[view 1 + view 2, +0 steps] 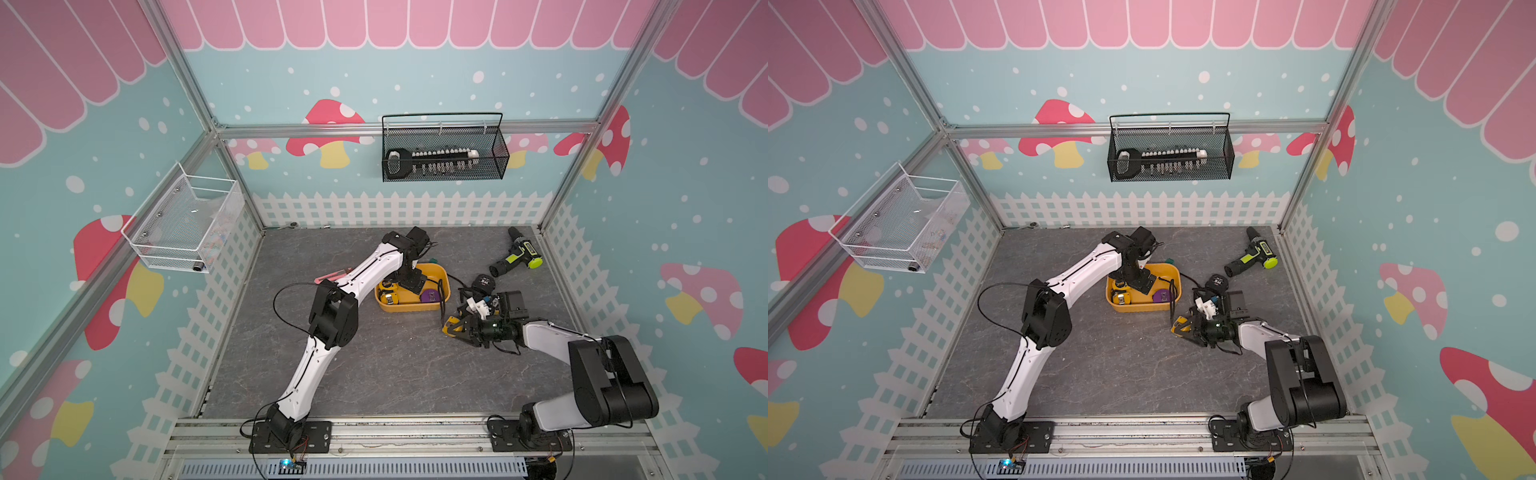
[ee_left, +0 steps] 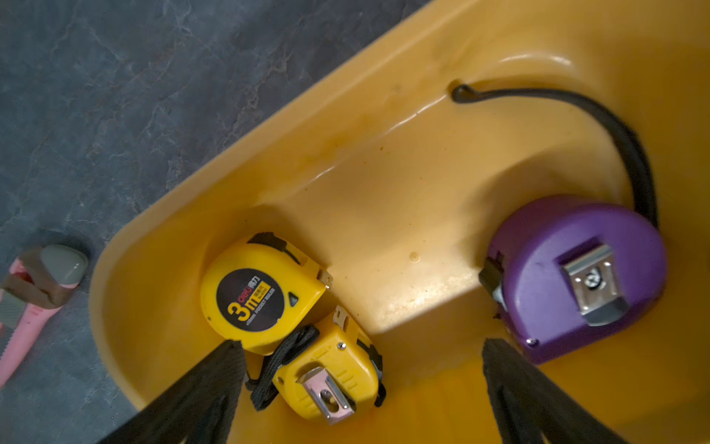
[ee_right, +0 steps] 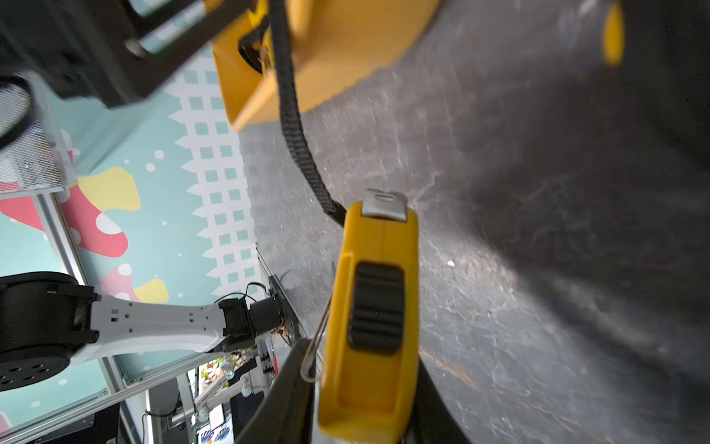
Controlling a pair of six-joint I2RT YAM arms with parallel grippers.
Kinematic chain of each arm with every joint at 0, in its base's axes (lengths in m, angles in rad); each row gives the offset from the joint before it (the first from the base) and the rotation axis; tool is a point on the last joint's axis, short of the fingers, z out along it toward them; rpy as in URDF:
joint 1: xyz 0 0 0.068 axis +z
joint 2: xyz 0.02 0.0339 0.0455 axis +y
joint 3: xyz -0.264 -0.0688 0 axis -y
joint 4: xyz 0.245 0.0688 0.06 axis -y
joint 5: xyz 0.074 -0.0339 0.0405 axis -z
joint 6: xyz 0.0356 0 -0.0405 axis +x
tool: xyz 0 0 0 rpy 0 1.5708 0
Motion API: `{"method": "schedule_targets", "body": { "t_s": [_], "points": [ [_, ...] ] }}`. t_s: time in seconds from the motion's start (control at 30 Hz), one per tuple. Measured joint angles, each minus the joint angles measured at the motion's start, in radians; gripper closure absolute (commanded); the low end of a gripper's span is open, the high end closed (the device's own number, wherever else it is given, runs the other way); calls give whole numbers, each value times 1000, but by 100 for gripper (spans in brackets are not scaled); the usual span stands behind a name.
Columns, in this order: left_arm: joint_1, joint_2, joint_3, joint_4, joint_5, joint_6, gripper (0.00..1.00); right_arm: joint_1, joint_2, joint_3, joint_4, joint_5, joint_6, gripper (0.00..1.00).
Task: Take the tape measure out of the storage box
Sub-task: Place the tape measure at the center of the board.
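L gripper (image 2: 363, 344) spread wide, down inside the box (image 2: 269, 153), mid-frame in both top views. 3 tapes lie in the box. The 3m tape (image 2: 261, 292) and the 2nd yellow tape (image 2: 330, 376) touch each other, lower left of the left wrist view. The purple tape (image 2: 538, 250) is at right, apart from them. R gripper (image 3: 361, 399) is clamped narrow on a 4th tape (image 3: 370, 307), yellow, outside the box, just below its lower right corner in both top views. Its black strap (image 3: 296, 127) runs up across the box wall.

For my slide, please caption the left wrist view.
Open left gripper over the storage box holding two yellow tape measures and a purple tape measure.
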Motion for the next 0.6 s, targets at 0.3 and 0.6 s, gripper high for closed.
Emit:
{"method": "schedule_targets", "body": {
  "t_s": [0.3, 0.6],
  "points": [
    [-82, 46, 131, 5, 24, 45, 1, 18, 63, -32, -2, -4, 21, 60],
    [-108, 142, 156, 6, 38, 71, 1, -47, -91, 81, -285, 136, -101, 1]
  ]
}}
